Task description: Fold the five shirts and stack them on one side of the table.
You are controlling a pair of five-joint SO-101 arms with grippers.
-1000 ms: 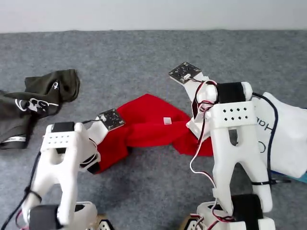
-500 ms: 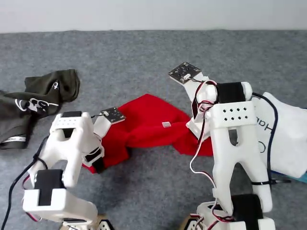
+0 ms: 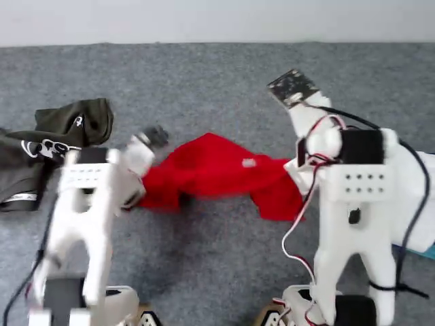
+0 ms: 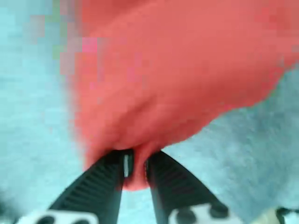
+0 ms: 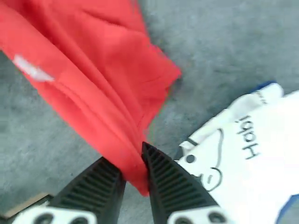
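- The red shirt (image 3: pixel 217 170) lies bunched in a long ridge across the middle of the high view, on the grey table cover (image 3: pixel 204 81), between the two arms.
- The left gripper (image 4: pixel 136 162) is at the shirt's left end. Its fingers are drawn almost together, with a fold of red cloth pinched between them.
- In the high view the left arm is smeared. The cloth at that end seems lifted slightly off the table, but this is not certain.
- The right gripper (image 5: pixel 127 157) is at the shirt's right end. Its fingers are fully closed on the edge of the red cloth, which passes between them.
- A white shirt (image 5: pixel 252 172) with dark print lies just beside the red shirt's right end. In the high view it is at the right edge, partly behind the right arm.
- A dark shirt (image 3: pixel 58 139) with white print lies crumpled at the left edge of the high view, apart from the red one.
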